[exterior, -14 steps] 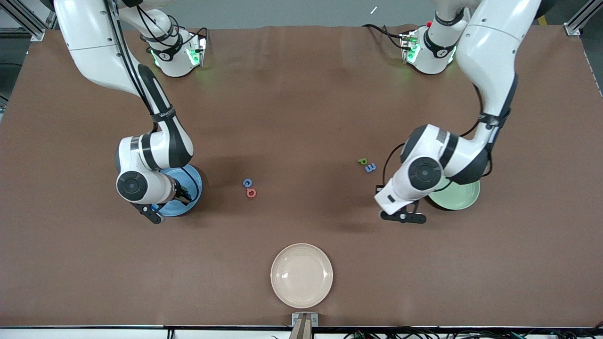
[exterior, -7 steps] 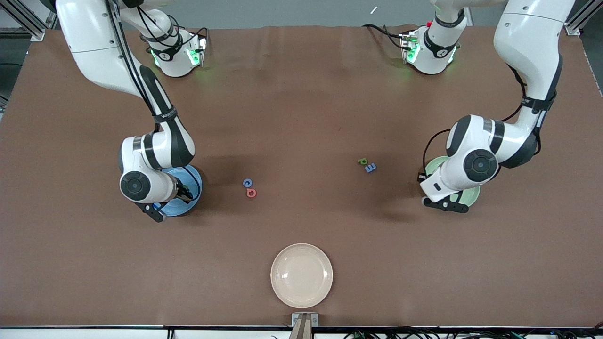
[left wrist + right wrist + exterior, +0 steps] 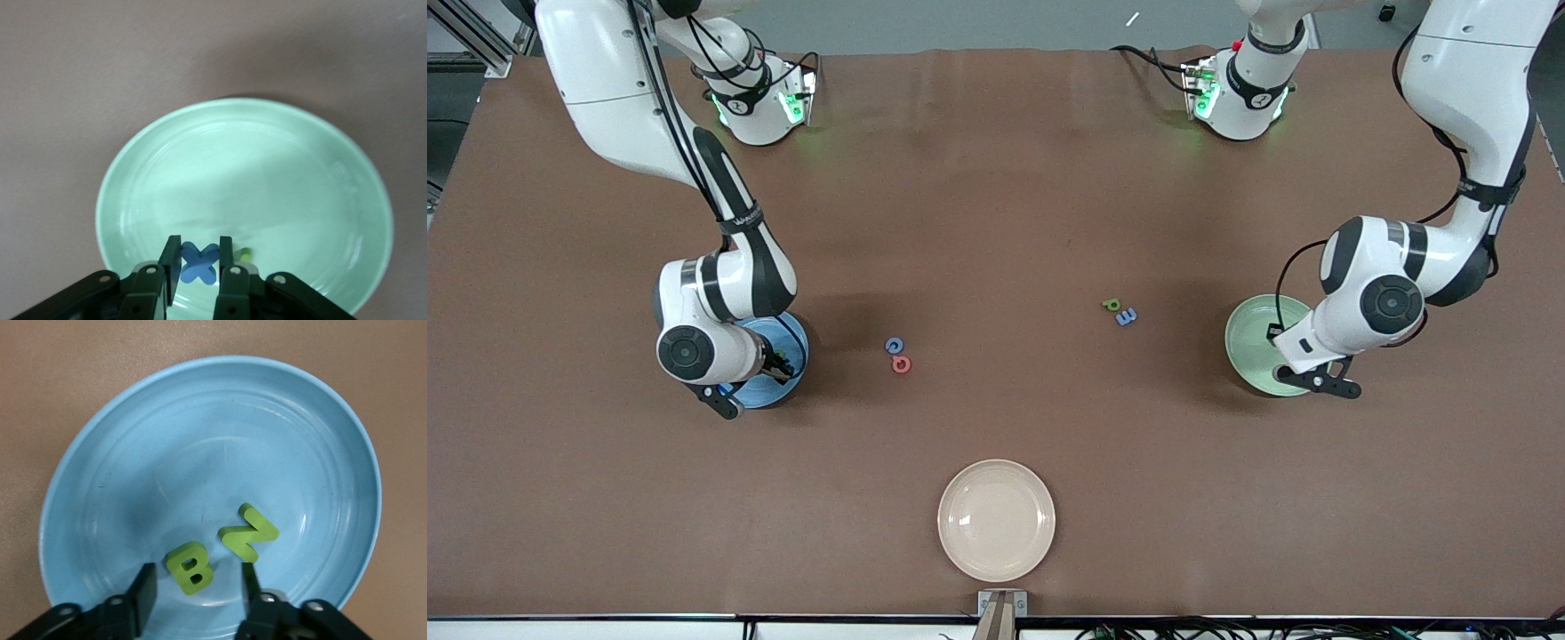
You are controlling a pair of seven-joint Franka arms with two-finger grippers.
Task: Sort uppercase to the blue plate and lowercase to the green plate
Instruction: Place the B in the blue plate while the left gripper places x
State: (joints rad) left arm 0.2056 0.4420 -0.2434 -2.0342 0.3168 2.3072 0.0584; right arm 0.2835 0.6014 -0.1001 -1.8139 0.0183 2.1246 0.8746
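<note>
My left gripper (image 3: 200, 257) hangs over the pale green plate (image 3: 253, 173), shut on the blue x (image 3: 199, 262). A small green letter (image 3: 245, 254) lies in that plate, partly hidden by a finger. My right gripper (image 3: 196, 572) is open low over the blue plate (image 3: 133, 453). The green B (image 3: 190, 568) lies in the plate between its fingers, touching neither, with the green N (image 3: 248, 532) beside it. On the table, the blue G (image 3: 894, 345) and red ring letter (image 3: 901, 364) lie near the blue plate (image 3: 793, 342). The green p (image 3: 1111, 305) and blue m (image 3: 1127, 316) lie toward the green plate (image 3: 1249, 342).
A cream plate (image 3: 996, 520) stands near the table edge closest to the front camera, midway between the arms. Both arm bases stand at the edge farthest from that camera. Brown tabletop spreads between the plates.
The left arm has swung toward its own end of the table and now hangs over the green plate with the blue x. The right arm has shifted only slightly over the blue plate.
</note>
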